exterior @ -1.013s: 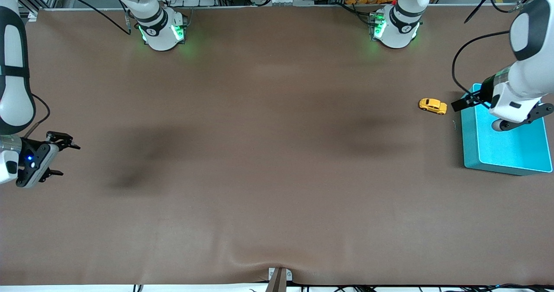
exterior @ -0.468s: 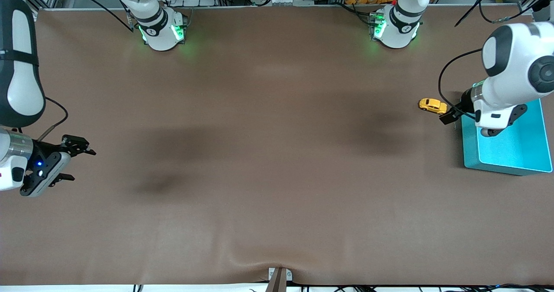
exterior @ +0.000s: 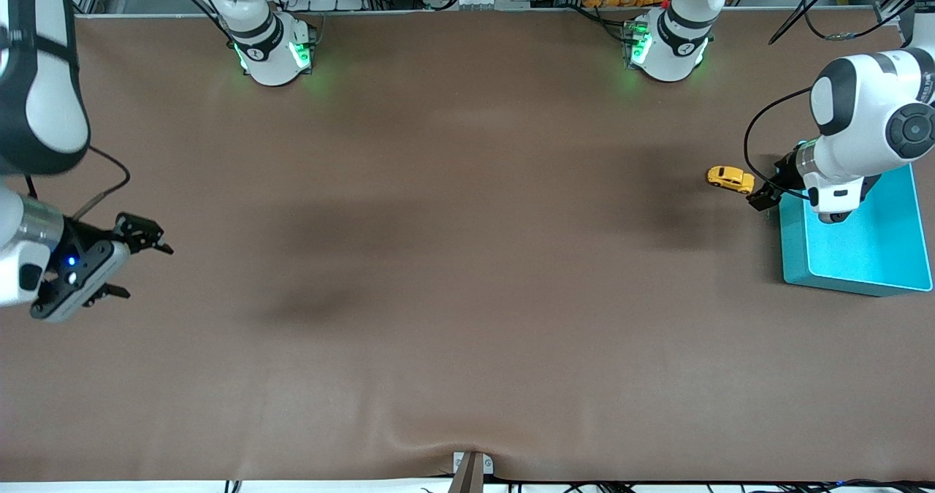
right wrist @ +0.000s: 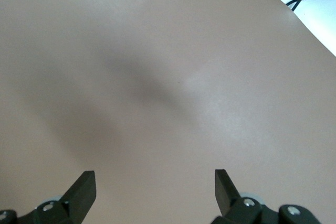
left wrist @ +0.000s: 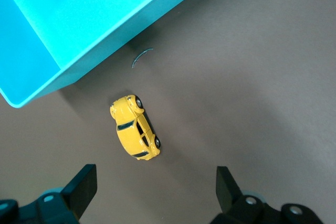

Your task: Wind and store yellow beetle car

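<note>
The yellow beetle car (exterior: 730,179) stands on the brown table beside the turquoise bin (exterior: 855,248), toward the left arm's end. In the left wrist view the car (left wrist: 135,135) lies just ahead of the open fingers, with the bin's corner (left wrist: 79,35) close by. My left gripper (exterior: 761,197) is open and empty, over the table between the car and the bin. My right gripper (exterior: 128,255) is open and empty, over bare table at the right arm's end; its wrist view shows only the table between its spread fingers (right wrist: 84,190).
The two arm bases (exterior: 274,51) (exterior: 665,47) stand along the table's edge farthest from the front camera. A small bracket (exterior: 471,467) sits at the table's nearest edge. A thin curved scrap (left wrist: 140,56) lies by the bin.
My left gripper has moved off the bin toward the car and come lower. My right gripper has moved a little toward the table's middle. The car has not moved.
</note>
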Robot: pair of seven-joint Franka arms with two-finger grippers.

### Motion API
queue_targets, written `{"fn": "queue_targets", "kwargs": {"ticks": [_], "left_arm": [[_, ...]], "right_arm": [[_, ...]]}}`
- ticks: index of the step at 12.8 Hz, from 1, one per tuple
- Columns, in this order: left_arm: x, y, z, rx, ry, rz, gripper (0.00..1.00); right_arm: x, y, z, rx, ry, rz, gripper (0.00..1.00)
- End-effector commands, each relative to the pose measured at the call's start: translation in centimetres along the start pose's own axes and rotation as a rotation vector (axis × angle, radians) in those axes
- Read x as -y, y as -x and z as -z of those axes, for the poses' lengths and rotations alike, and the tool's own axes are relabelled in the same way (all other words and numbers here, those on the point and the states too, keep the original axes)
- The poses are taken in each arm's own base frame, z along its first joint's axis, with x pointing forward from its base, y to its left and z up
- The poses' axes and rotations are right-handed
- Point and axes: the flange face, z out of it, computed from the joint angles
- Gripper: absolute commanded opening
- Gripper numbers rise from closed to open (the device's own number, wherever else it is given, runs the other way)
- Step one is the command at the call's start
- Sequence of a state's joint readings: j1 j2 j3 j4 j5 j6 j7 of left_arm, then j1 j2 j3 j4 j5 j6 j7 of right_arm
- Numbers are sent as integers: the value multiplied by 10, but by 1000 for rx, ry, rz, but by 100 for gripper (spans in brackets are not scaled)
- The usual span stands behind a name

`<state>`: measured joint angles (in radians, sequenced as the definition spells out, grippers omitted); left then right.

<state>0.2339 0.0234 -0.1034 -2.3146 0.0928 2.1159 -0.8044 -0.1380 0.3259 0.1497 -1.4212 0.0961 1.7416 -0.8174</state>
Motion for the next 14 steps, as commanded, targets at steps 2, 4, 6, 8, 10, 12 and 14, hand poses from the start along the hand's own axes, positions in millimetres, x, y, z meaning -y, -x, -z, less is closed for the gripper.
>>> {"fn": "queue_targets", "kwargs": {"ticks": [2,4,6,8,10,12,14], "left_arm": [[2,9,-29,-31,5,96,100],[7,8,-38,-23,3,151,100],[16,6,-47,-17,5,190,100],[28,-4,-50,-16,18,231,100],[37,-8,-60,-30,46,253,100],[43,-8,-75,-38,71,265,100],[43,-6,-83,-32,69,284,100]], "right_arm": [[36,7,46,14,44,-42,100],[44,14,54,24,40,-66,100],[63,17,60,26,46,-134,100],[74,21,71,35,80,-182,100],[87,31,78,43,103,-254,100],[96,40,81,75,82,-356,100],[100,50,88,88,77,-476,100]]}}
